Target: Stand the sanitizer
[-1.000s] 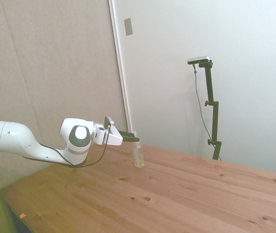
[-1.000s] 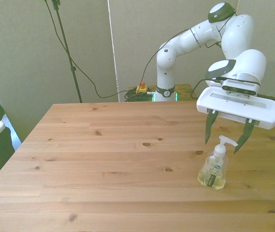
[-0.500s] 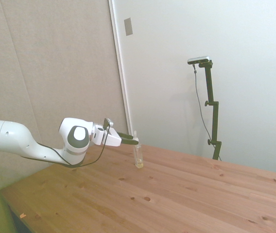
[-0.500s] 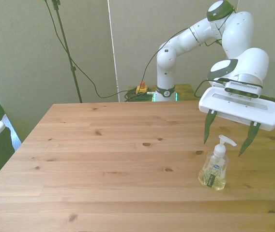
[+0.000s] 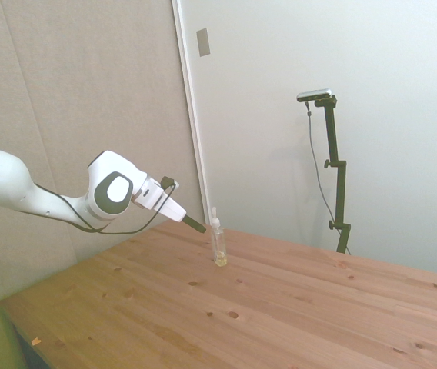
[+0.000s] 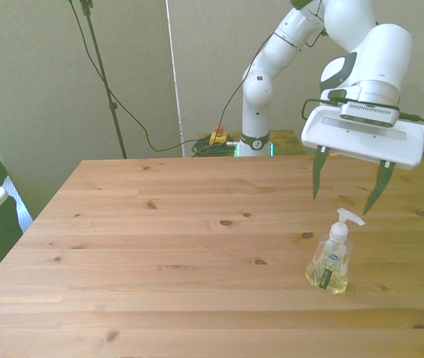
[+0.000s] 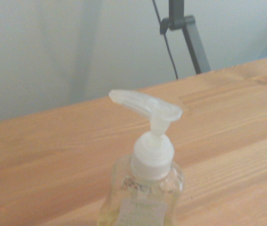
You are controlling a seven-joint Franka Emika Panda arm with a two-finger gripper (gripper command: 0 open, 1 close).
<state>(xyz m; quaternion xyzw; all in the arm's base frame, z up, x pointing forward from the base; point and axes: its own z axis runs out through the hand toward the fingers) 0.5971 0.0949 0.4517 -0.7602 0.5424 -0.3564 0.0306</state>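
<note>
Wooden table (image 6: 160, 253) fills most of the front view; its near edge and right edge are cut off by the frame there, and in the side view the right end runs out of frame. White Franka arm (image 6: 294, 45) comes in from behind the far edge; top of the arm is cropped in the front view, and in the side view only the forearm and wrist show, rest off the picture's left.

End effector (image 6: 345, 194) hangs in the air above the table, fingers spread wide apart, holding nothing, tips behind the bottle, about level with the pump's neck and clear of it. In the side view it is tilted downward toward the bottle, and the two fingers overlap so the gap can't be read from there.

Sanitizer (image 6: 328, 261), a clear pump bottle with yellowish liquid in the lower part and a white pump nozzle, stands upright on the table toward the front view's right, just in front of the end effector, not touching it. Small and thin in the side view (image 5: 218, 246), label not readable. Wrist view shows the pump head and neck close up (image 7: 150, 155), soft focus, bottle base cut off, label text illegible.
</note>
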